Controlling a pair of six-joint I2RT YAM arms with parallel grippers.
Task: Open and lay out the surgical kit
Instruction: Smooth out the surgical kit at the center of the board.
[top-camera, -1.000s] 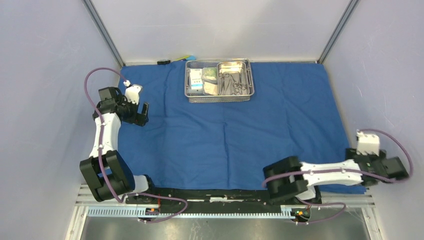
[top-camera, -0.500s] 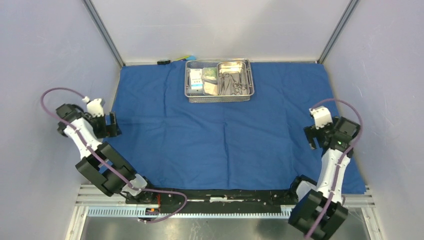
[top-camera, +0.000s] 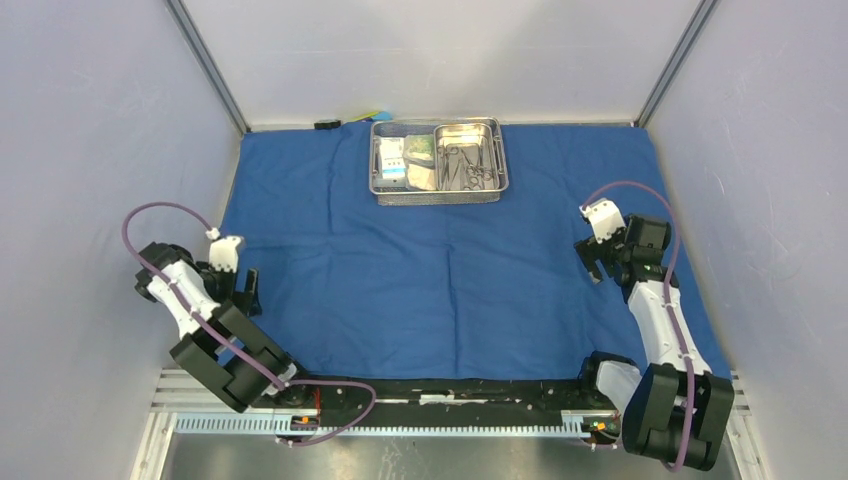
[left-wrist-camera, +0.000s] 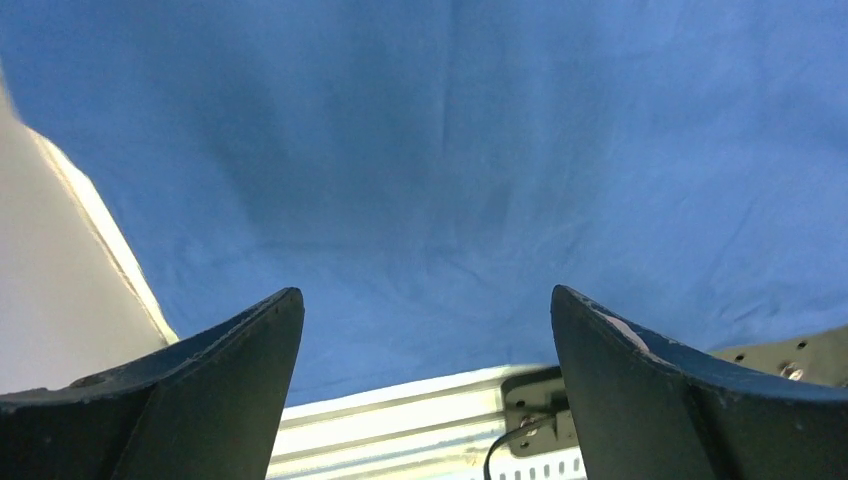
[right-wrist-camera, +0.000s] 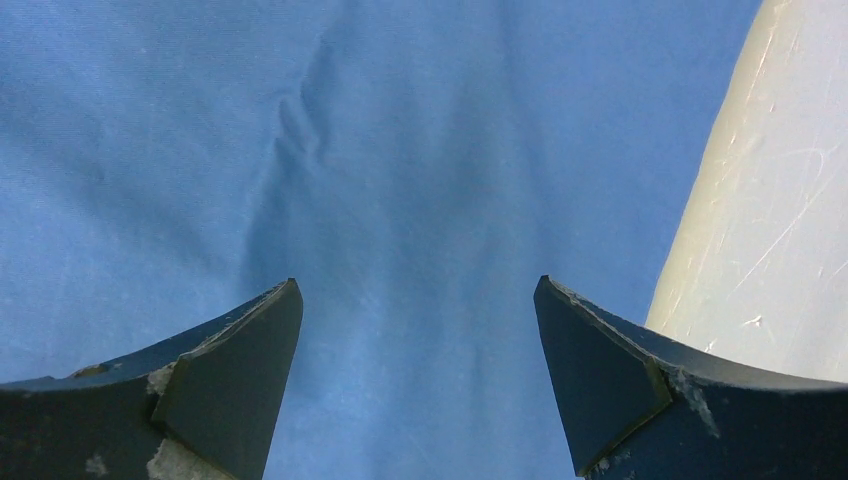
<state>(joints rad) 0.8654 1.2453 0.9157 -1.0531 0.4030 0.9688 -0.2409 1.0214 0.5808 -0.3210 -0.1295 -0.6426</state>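
Cloth (top-camera: 450, 280): soft, spread flat; pinch an edge.
Tray (top-camera: 440, 199): stiff steel, likely slick; grip its rim; sits at the cloth's far middle, tools (top-camera: 462, 165) inside.
Left end effector (top-camera: 248, 292): jaws apart, empty, over the cloth's near-left edge, well apart from the tray.
Right end effector (top-camera: 594, 262): jaws apart, empty, over the cloth's right side, also distant.

Large blue cloth wrap (top-camera: 450, 280) is seen as matt woven fabric, softly creased. Rectangular wire-mesh steel tray (top-camera: 440, 199) and smaller steel pan (top-camera: 466, 127) are rendered in shiny bare metal. Black fingers (right-wrist-camera: 215, 400) of right gripper (right-wrist-camera: 417, 283) are seen matt, hard, scuffed whitish at edges. Pale side wall is finely scratched.
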